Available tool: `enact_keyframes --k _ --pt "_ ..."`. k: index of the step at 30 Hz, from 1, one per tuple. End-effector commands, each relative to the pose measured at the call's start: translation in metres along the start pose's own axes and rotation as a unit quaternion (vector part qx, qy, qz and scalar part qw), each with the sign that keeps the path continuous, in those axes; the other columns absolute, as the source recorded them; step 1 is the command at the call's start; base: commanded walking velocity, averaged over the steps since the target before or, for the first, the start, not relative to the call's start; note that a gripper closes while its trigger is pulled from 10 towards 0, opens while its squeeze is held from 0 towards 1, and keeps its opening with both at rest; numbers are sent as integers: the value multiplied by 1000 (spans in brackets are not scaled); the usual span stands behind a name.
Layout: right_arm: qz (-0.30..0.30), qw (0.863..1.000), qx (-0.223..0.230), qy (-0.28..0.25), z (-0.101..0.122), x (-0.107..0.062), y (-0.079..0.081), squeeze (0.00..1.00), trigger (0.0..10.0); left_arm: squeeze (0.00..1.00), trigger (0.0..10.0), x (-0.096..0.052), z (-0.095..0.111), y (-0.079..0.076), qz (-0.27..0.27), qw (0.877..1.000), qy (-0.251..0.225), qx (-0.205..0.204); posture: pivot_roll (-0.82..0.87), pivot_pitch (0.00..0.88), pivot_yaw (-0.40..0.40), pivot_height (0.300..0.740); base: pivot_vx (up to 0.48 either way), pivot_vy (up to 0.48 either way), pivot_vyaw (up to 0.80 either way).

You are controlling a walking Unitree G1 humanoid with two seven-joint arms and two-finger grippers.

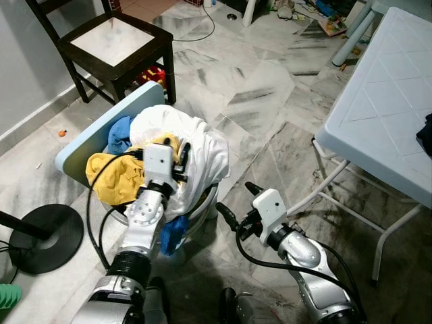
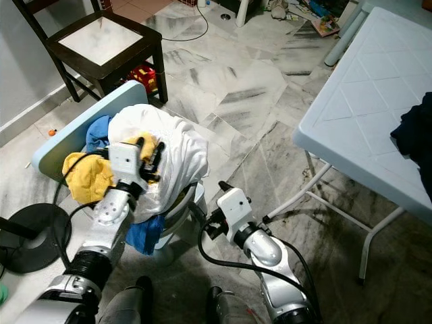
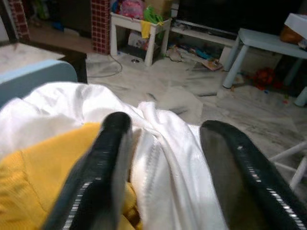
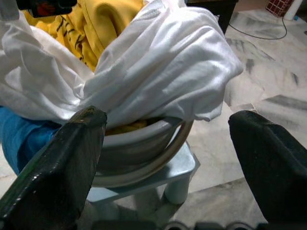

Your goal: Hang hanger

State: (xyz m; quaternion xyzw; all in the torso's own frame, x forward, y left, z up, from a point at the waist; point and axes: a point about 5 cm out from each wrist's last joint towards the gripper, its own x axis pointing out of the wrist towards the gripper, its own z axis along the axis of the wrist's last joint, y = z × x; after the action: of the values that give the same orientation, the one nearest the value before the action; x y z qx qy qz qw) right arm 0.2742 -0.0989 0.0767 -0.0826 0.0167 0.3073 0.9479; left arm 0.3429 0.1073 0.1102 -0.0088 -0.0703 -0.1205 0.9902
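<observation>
- No hanger can be picked out; what's in front is a heap of laundry, and if the hanger is in it, it's hidden.
- On the heap, a white garment (image 1: 202,152) is draped on top and spills over the right rim, with a yellow garment (image 1: 111,177) to its left and a blue cloth (image 1: 120,133) at the far side.
- It all sits in a pale basin (image 4: 139,143) on a small stool (image 4: 177,172).
- The left gripper (image 1: 183,150) is over the top of the pile, fingers spread. One is against the yellow garment, the other is out over the white, and a white fold lies between them, unpinched.
- The left arm reaches up and forward from the near left, wrist above the basin.
- The right gripper (image 1: 234,197) is wide open and holds nothing. It sits low, just right of the basin, aimed at its rim, forearm bent in from the near right.
</observation>
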Motion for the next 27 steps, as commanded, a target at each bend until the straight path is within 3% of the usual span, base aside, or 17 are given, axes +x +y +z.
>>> enact_keyframes --k 1,5,16,17,18,21,22,25,26,27 --pt "-4 1000 -5 1 -1 -3 -1 0 10000 1000 10000 -8 -17 -2 5 999 42 -24 9 256 -91 740 0 0 0" --pt "-3 1000 -6 1 -1 -3 -1 0 10000 1000 10000 -13 -33 0 20 994 93 -50 10 258 -92 740 0 0 0" --pt "-4 1000 -7 2 -1 -3 -2 0 10000 1000 10000 -13 -42 3 14 988 134 -78 7 257 -90 740 0 0 0" --pt "-4 1000 -7 2 -1 -3 -1 0 10000 941 10000 -13 -43 3 11 987 140 -74 7 259 -89 740 0 0 0" --pt "-3 1000 -7 2 -1 -3 -1 0 10000 0 8863 -13 -46 2 6 985 157 -72 6 259 -88 740 0 0 0" --pt "-3 1000 -7 3 -1 -3 0 0 10000 0 8431 -14 -49 2 5 983 168 -73 3 259 -90 740 0 0 0" --pt "-3 1000 -7 3 -1 -3 0 0 10000 0 10000 -14 -51 1 -3 982 176 -72 -1 260 -90 740 0 0 0" --pt "-4 1000 -9 4 -1 -4 -1 0 10000 0 9882 -15 -53 4 -1 980 190 -63 -3 261 -90 740 0 0 0" --pt "-4 1000 -9 4 -1 -4 -1 0 10000 0 3333 -15 -55 6 -1 979 195 -62 -4 261 -90 740 0 0 0" --pt "-4 1000 -10 4 -1 -4 -1 0 10000 0 3333 -16 -55 7 -2 978 198 -61 -4 261 -90 740 0 0 0"
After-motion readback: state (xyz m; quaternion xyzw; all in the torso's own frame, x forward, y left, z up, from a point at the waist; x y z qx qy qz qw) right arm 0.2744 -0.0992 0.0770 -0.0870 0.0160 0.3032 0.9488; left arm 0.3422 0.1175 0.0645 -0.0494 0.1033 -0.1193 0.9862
